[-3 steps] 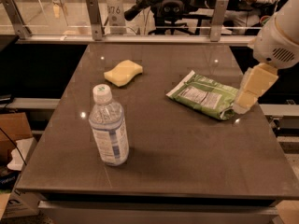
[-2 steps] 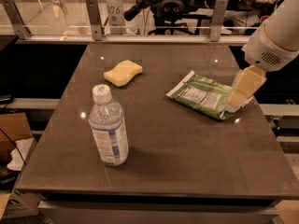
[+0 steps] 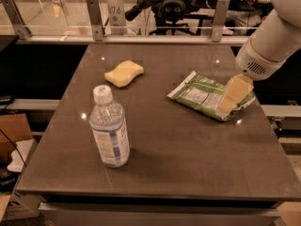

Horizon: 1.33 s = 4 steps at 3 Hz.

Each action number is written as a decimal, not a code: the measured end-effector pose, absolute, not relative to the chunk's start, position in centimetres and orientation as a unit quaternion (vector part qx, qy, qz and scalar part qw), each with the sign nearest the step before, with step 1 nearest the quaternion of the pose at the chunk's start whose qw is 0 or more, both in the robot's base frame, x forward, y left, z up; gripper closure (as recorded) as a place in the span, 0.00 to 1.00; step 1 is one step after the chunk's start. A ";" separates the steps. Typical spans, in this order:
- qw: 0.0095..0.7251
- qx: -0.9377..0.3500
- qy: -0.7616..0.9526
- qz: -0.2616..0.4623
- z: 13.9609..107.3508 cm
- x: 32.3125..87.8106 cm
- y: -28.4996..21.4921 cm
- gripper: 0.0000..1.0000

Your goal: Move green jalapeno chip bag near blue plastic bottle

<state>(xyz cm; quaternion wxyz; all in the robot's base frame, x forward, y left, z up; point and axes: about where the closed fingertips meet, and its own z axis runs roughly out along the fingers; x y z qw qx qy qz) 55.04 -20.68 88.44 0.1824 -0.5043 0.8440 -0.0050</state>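
Observation:
The green jalapeno chip bag (image 3: 203, 96) lies flat on the right half of the dark table, its white nutrition panel facing up. The blue plastic bottle (image 3: 109, 127) stands upright at the front left, clear with a white cap and a pale label. My gripper (image 3: 227, 105) comes in from the upper right on the white arm (image 3: 268, 41); its tan fingers (image 3: 235, 92) hang over the bag's right end, at or just above the foil.
A yellow sponge (image 3: 124, 73) lies at the back left of the table (image 3: 188, 164). A rail with metal posts (image 3: 94, 18) runs behind the table. The table's right edge is close to the bag. Cardboard boxes (image 3: 11, 131) sit on the floor at left.
My gripper has moved left and a little down, from beside the bag's right edge to over its right end. The bag, bottle and sponge have not moved.

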 end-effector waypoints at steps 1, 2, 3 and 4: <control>0.171 -0.495 0.852 -0.007 87.0 55.3 -20.5 0.00; 0.159 -0.489 0.857 -0.012 85.8 55.5 -20.6 0.00; 0.145 -0.483 0.863 -0.012 84.6 55.7 -21.0 0.02; 0.135 -0.478 0.868 -0.001 83.7 55.7 -21.1 0.19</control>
